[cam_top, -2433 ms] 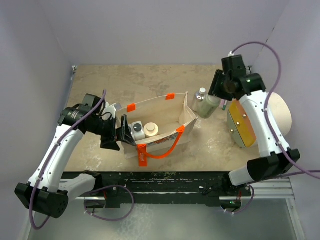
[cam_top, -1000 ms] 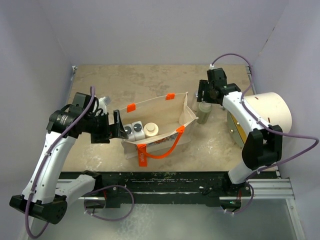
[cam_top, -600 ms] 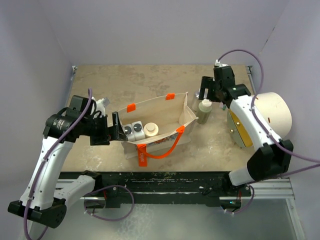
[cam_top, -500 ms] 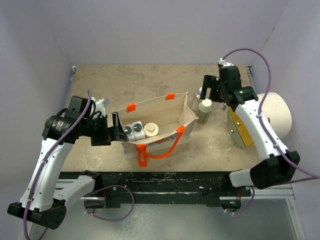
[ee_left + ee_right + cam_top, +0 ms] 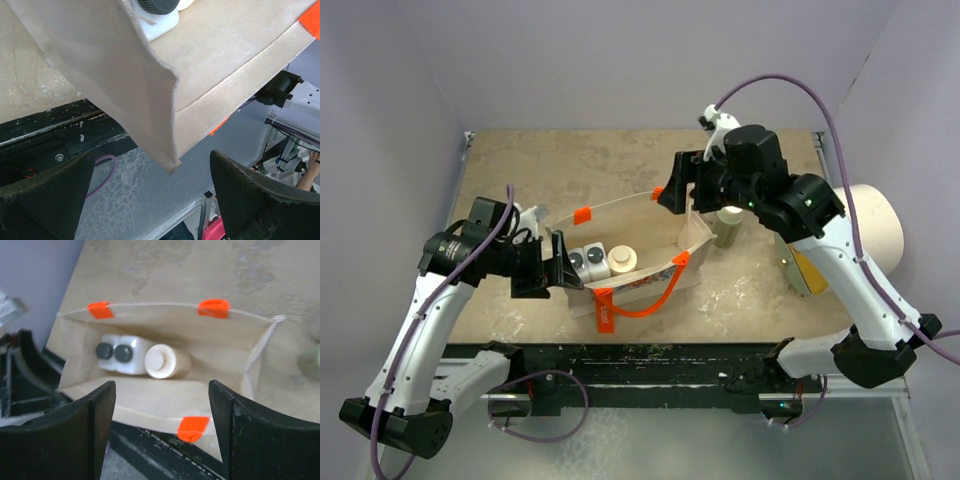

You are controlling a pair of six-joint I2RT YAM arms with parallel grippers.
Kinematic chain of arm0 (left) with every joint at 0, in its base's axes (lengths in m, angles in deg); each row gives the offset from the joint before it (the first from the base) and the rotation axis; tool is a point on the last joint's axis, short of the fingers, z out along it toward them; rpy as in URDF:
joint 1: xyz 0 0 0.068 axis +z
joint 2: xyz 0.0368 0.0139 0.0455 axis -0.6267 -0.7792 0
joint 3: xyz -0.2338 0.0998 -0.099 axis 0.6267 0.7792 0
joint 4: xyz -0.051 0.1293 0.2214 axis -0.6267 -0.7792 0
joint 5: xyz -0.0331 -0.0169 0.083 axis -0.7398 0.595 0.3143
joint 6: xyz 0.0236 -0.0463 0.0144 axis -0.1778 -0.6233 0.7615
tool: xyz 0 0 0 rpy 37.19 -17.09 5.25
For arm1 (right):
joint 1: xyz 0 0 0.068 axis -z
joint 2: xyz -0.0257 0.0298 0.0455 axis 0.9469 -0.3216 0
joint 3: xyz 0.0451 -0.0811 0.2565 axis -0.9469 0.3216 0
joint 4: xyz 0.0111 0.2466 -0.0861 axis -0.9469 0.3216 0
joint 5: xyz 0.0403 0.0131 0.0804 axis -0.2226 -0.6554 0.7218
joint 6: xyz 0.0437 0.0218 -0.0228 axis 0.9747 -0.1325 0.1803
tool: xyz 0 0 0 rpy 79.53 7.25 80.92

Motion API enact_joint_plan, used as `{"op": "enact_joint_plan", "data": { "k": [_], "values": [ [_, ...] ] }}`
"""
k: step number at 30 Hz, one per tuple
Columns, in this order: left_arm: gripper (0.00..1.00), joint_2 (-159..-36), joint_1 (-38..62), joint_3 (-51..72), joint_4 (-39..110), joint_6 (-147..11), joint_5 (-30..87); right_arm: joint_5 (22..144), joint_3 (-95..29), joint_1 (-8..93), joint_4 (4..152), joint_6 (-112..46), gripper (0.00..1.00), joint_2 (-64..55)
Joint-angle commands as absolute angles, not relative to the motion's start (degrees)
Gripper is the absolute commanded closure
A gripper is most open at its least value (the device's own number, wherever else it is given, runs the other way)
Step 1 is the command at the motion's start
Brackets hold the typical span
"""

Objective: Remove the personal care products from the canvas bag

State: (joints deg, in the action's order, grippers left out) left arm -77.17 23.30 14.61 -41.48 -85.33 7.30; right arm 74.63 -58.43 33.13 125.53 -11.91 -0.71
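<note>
The canvas bag (image 5: 650, 225) stands open mid-table, orange handles (image 5: 650, 303) at its rim. Inside lie two white bottles with dark grey caps (image 5: 587, 260) and a pale bottle with a cream cap (image 5: 622, 260); all three show in the right wrist view, white ones (image 5: 120, 353), pale one (image 5: 164, 361). Another pale beige-green bottle (image 5: 727, 225) stands outside, right of the bag. My right gripper (image 5: 675, 190) hovers open and empty above the bag's far right rim (image 5: 162, 432). My left gripper (image 5: 560, 272) is open at the bag's left end, with the bag's corner (image 5: 172, 162) between its fingers.
A big cream cylinder (image 5: 878, 225) with an orange-yellow face (image 5: 807, 258) lies at the right edge, close to the right arm. An orange tag (image 5: 603, 317) hangs at the bag's near side. The table's near edge is a black rail (image 5: 640, 360).
My right arm has swung left from the bottles standing beside the bag to above the bag's opening. My left gripper has edged closer around the bag's left end.
</note>
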Motion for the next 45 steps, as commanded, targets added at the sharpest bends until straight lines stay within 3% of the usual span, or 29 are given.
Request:
{"op": "enact_joint_plan", "data": {
  "k": [1, 12, 19, 25, 30, 37, 45],
  "values": [
    [0.01, -75.9, 23.1, 16.5, -37.5, -86.8, 6.5, 79.7, -57.4, 26.9, 125.7, -9.2, 0.27, -1.2],
    [0.01, -72.1, 23.2, 25.5, -21.4, -97.6, 1.5, 81.1, -36.2, 24.2, 115.2, -10.3, 0.42, 1.0],
    [0.01, -76.5, 23.1, 25.8, -21.1, -99.8, 1.8, 83.0, -26.6, 23.6, 112.0, -6.0, 0.44, 2.1],
    [0.02, -73.5, 23.1, 33.4, -22.7, -101.8, -1.3, 84.2, -19.3, 22.0, 110.2, -3.0, 0.44, 5.7],
    [0.06, -70.3, 23.1, 34.8, -29.7, -103.4, 1.2, 80.5, -24.1, 22.0, 112.4, -10.8, 0.41, 2.3],
    [0.08, -69.0, 23.0, 33.9, -34.3, -103.8, 3.4, 77.3, -33.7, 21.9, 110.1, -24.1, 0.25, -6.9],
    [0.08, -68.7, 23.0, 32.9, -33.5, -103.2, 2.4, 76.7, -32.4, 20.2, 101.3, -33.0, 0.12, -10.3]
  ]
}}
